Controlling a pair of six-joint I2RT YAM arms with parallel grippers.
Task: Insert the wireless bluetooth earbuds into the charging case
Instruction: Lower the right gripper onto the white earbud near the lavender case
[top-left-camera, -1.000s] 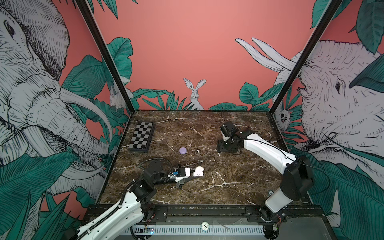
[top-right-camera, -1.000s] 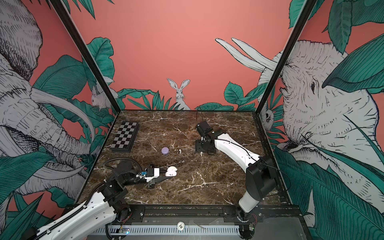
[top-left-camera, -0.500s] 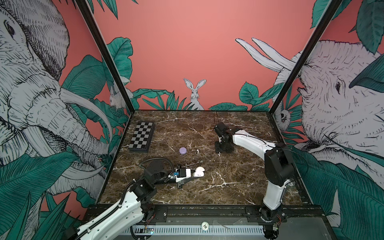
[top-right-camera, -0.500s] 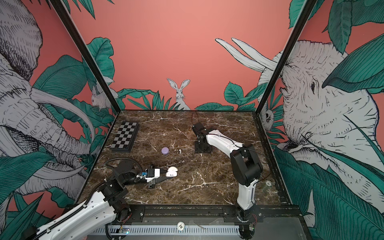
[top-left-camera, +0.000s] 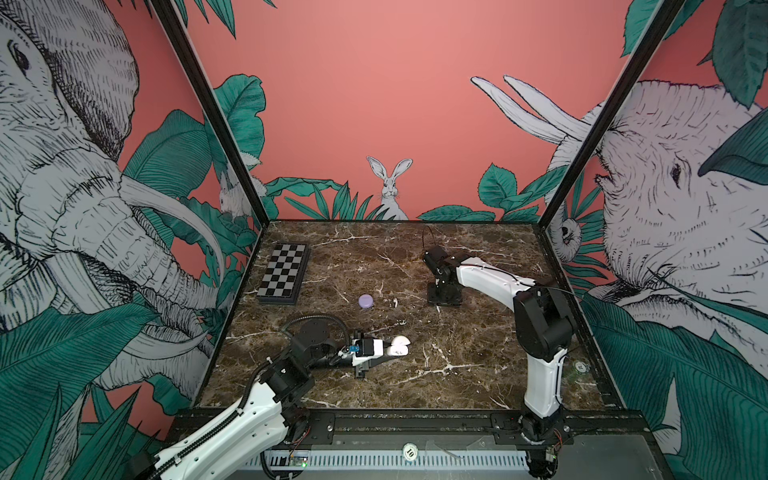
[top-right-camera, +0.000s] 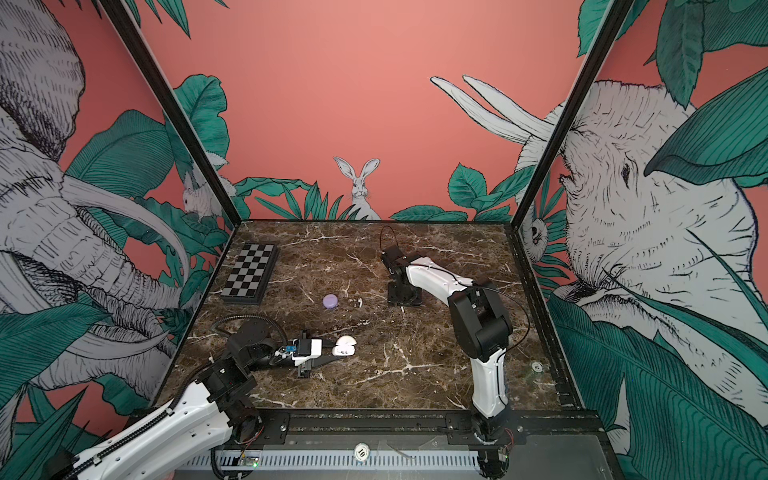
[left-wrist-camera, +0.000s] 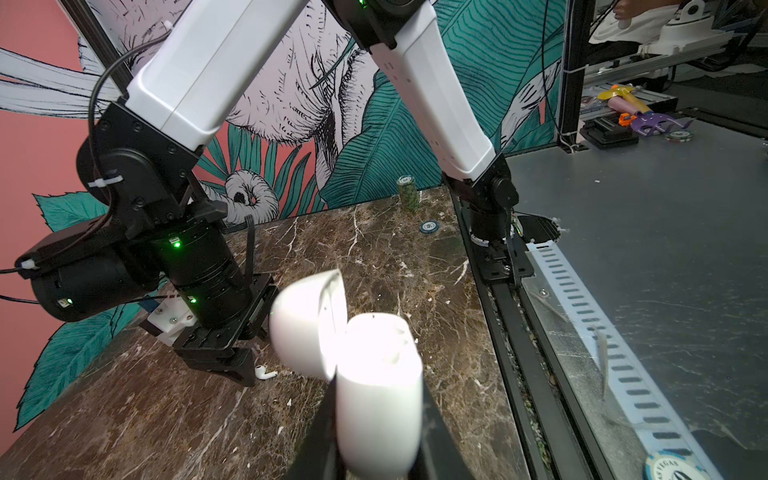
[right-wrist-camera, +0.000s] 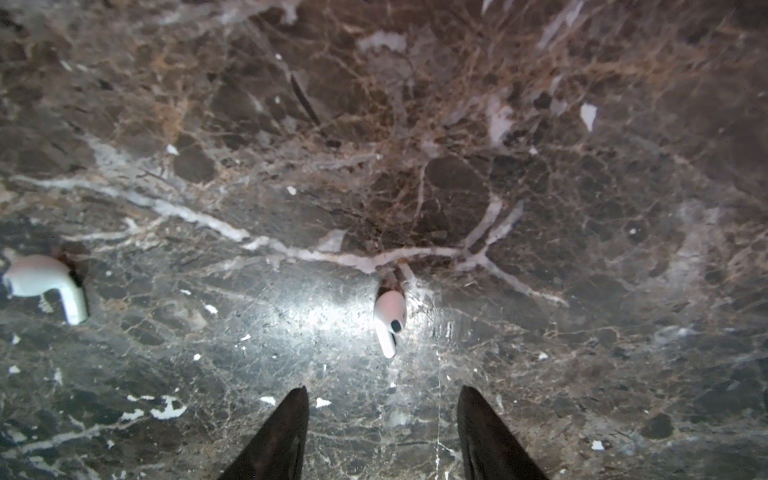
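Note:
My left gripper (top-left-camera: 388, 351) (left-wrist-camera: 377, 401) is shut on a white charging case (top-left-camera: 400, 342) (top-right-camera: 345, 341) (left-wrist-camera: 374, 353), lid hinged open, held well above the front middle of the table. My right gripper (top-left-camera: 444, 297) (right-wrist-camera: 382, 388) points straight down at mid-table, open. A white earbud (right-wrist-camera: 389, 318) lies on the marble just ahead of its fingertips, untouched. A second white earbud (right-wrist-camera: 41, 282) (top-left-camera: 394, 301) lies apart from it. In the left wrist view one earbud (left-wrist-camera: 264, 372) lies beside the right gripper's finger. The inside of the case is glared out.
A closed lilac round case (top-left-camera: 365, 301) (top-right-camera: 330, 301) sits left of the earbuds. A folded chessboard (top-left-camera: 284, 274) lies at the back left. Poker chips (top-left-camera: 580, 366) (left-wrist-camera: 406, 193) rest near the right edge. The table (top-left-camera: 457, 374) is dark marble.
The right arm's elbow has swung up and inward, and its gripper has shifted a little left and nearer the table. The left arm and case have not moved.

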